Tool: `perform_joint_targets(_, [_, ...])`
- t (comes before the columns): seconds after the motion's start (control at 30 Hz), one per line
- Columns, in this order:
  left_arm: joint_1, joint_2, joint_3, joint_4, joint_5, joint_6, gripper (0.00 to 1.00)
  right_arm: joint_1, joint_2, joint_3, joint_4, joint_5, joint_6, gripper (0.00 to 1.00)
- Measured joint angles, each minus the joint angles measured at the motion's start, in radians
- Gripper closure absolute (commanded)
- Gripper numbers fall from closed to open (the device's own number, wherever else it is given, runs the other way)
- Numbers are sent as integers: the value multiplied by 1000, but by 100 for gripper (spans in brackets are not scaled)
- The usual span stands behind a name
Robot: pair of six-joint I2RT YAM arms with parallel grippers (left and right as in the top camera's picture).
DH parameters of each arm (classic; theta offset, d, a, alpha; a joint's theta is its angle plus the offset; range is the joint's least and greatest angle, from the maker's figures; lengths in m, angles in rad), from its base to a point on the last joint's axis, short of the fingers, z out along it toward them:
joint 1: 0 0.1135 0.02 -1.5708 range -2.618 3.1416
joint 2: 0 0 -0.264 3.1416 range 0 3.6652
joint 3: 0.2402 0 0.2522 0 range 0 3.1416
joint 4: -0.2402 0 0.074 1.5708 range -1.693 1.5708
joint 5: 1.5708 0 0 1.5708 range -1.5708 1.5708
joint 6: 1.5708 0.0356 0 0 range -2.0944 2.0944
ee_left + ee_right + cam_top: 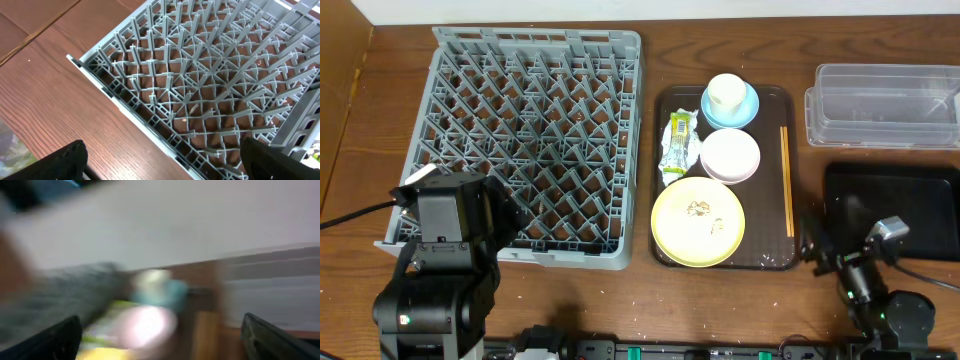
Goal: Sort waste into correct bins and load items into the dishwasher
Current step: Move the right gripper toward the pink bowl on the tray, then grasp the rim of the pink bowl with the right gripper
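Observation:
On the brown tray lie a yellow-green wrapper, a white bowl, a pale yellow plate with food scraps, and chopsticks. A cream cup stands in a light blue bowl. The grey dish rack is empty. My left gripper hangs open over the rack's near edge. My right gripper is open and empty, low at the tray's right front. Its view is blurred, showing the white bowl and blue bowl.
A clear plastic tub sits at the back right, with a flat black tub in front of it. The right arm reaches over the black tub's near left corner. The left arm stands at the rack's front left corner.

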Motion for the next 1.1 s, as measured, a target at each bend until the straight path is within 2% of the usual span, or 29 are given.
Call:
perform_joint_targets(0.07, [0,0,0,0,0,0,2,0,0,0,1,-110,187,1])
perform_joint_targets(0.17, [0,0,0,0,0,0,2,0,1,-1,57,-151,485,1])
perform_joint_targets(0.23, [2,1,1,0,0,0,2,0,3,-1,190,-146,691,1])
perform_joint_targets(0.27, [3,1,2,-1,1,0,2,0,4,0,309,-137,769,1])
perform_joint_targets(0.33, [4,1,3,0,3,0,2,0,2,6,490,-114,838,1])
perform_joint_targets(0.37, [4,1,3,0,3,0,2,0,1,19,518,-101,861,1])
perform_joint_targets(0.43, [4,1,3,0,3,0,2,0,6,63,468,-72,879,1])
perform_joint_targets(0.53, [4,1,3,0,3,0,2,0,77,183,249,-50,794,1])
perform_joint_targets(0.63, [4,1,4,0,3,0,2,0,224,347,21,-51,636,1])
perform_joint_targets(0.8, [4,1,5,0,7,0,2,17,622,670,-198,-155,378,1])
perform_joint_targets(0.93, [5,1,5,0,7,0,2,139,968,967,-438,-221,190,1])
perform_joint_targets(1.1, [5,1,6,0,7,0,2,354,1331,1327,-802,-109,-13,1])
